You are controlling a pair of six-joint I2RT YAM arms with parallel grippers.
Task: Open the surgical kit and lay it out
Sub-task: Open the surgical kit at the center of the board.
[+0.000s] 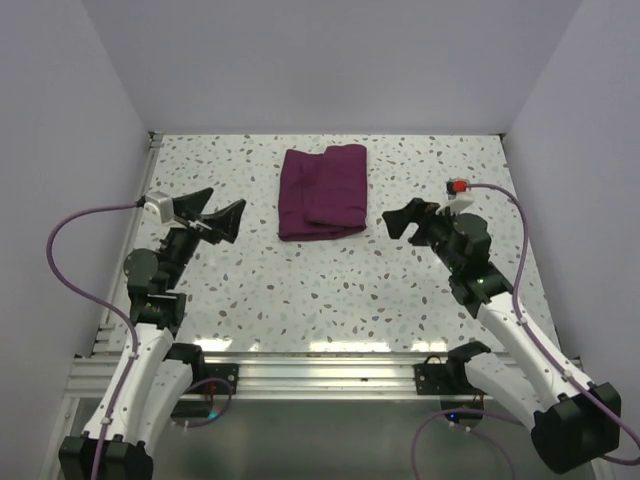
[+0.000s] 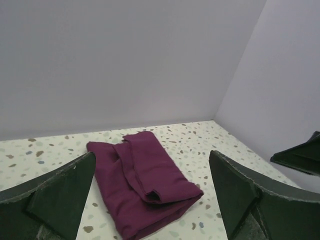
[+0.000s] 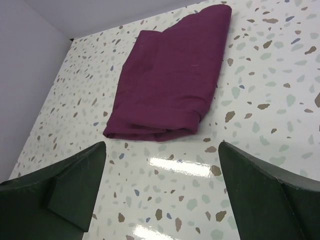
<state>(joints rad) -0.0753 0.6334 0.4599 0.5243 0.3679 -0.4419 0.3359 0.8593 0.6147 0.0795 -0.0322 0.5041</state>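
The surgical kit [image 1: 323,191] is a dark magenta cloth wrap, folded shut into a rectangle at the far middle of the speckled table. It also shows in the left wrist view [image 2: 142,182] and the right wrist view [image 3: 170,77]. The steel tray and the instruments are hidden inside it. My left gripper [image 1: 213,217] is open and empty, to the left of the wrap and apart from it. My right gripper [image 1: 407,220] is open and empty, to the right of the wrap, near its front right corner, not touching.
The white speckled table [image 1: 330,290] is walled by pale panels at the back and both sides. A metal rail [image 1: 310,370] runs along the near edge between the arm bases. The right gripper's tip [image 2: 300,155] shows at the left wrist view's right edge.
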